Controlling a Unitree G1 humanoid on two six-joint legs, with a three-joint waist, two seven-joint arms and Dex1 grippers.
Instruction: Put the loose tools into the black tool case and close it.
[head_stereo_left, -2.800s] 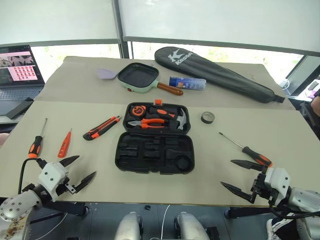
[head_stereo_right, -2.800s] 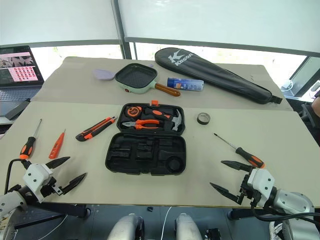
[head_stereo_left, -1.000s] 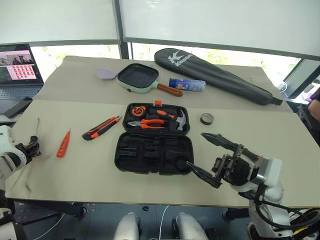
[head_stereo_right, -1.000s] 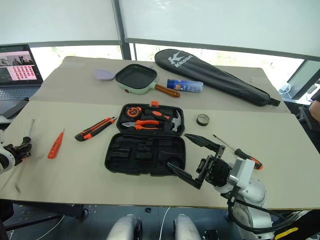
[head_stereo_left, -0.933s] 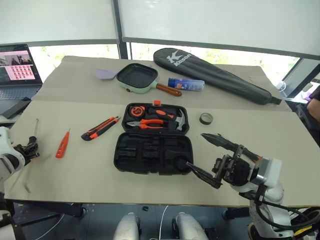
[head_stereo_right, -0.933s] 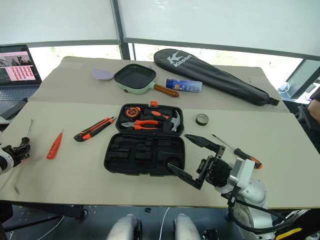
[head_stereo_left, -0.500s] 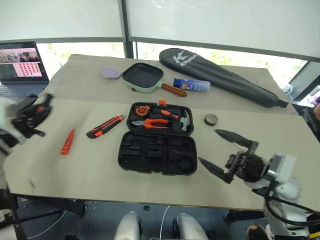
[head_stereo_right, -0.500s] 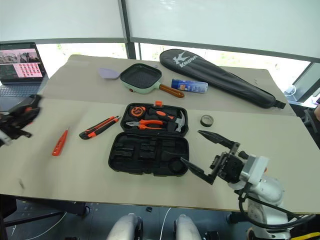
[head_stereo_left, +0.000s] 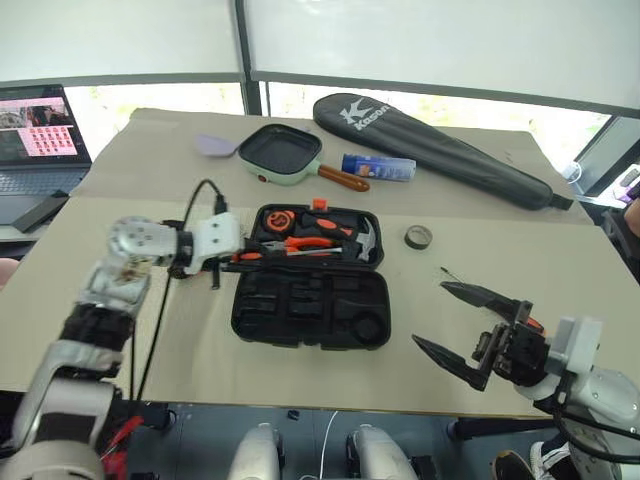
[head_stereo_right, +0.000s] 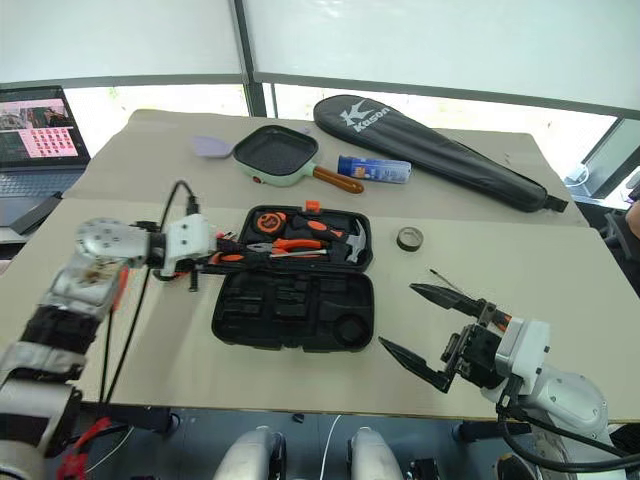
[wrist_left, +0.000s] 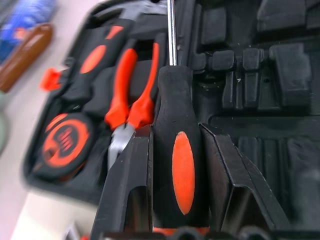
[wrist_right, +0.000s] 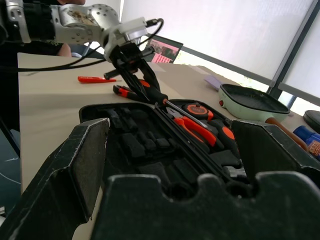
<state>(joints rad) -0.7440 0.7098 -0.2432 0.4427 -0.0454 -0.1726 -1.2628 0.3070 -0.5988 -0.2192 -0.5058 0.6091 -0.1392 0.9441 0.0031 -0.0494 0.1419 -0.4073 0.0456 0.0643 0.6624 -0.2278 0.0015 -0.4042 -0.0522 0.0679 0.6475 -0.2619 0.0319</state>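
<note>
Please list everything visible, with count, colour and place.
tool case: 1, black, open, centre
pliers, hammer, tape measure: 1 each, orange-black, in case lid
held screwdriver: 1, black-orange, over case
loose screwdriver: 1, black-orange, beside right end effector
slim screwdriver: 1, orange, left of case
tape roll: 1, grey, right of case
pan: 1, green, behind case
bag: 1, black, far right
laptop: 1, dark, far left
left end effector: 1, black, shut on held screwdriver
right end effector: 1, black, open
</note>
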